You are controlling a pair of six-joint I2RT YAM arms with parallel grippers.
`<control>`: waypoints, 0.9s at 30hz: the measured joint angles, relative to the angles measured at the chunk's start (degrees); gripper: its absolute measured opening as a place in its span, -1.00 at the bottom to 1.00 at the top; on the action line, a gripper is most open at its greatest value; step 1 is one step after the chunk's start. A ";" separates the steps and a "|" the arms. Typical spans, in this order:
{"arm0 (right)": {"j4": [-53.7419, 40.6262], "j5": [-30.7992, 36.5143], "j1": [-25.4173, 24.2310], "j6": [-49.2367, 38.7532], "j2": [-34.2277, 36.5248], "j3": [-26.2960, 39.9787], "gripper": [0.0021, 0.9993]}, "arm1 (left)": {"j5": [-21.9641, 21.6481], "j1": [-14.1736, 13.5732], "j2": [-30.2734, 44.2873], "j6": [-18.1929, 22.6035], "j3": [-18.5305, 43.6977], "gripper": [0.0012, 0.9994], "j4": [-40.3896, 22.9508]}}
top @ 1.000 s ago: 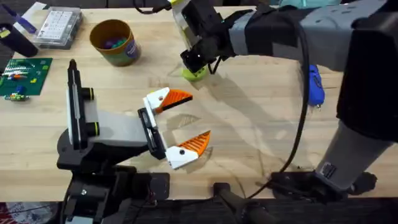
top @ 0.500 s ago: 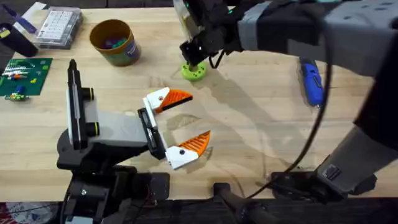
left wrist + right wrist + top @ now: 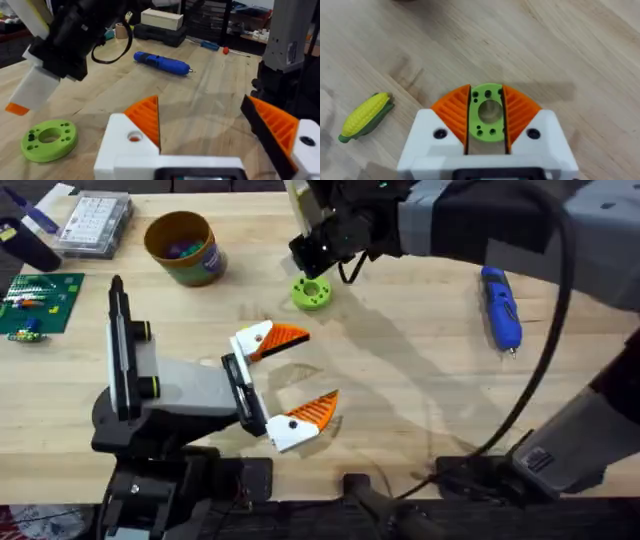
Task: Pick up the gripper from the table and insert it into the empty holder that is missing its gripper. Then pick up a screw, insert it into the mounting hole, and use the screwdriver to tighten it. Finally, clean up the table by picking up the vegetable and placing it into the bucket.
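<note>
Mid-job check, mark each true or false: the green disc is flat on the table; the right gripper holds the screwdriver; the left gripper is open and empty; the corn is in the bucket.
1. The green disc lies flat on the table. True.
2. The right gripper holds the screwdriver. False: the screwdriver lies on the table, well apart from that gripper, which hovers over the disc.
3. The left gripper is open and empty. True.
4. The corn is in the bucket. False: the corn lies on the bare table, as the right wrist view shows.
</note>
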 joint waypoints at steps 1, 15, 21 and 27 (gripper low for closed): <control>0.09 0.00 0.04 0.00 0.30 0.00 -0.32 | 0.00 0.00 0.00 0.00 0.00 0.98 0.00; 0.60 -0.02 0.27 0.00 8.53 0.00 -0.35 | 0.00 0.00 0.00 0.00 0.00 0.98 0.00; 1.63 -0.02 0.27 0.00 8.72 0.00 -0.34 | -0.02 0.00 0.00 0.00 0.00 0.98 0.00; 2.31 -0.02 0.27 0.00 8.82 0.00 -0.34 | 0.00 0.00 0.00 0.00 0.00 0.98 0.00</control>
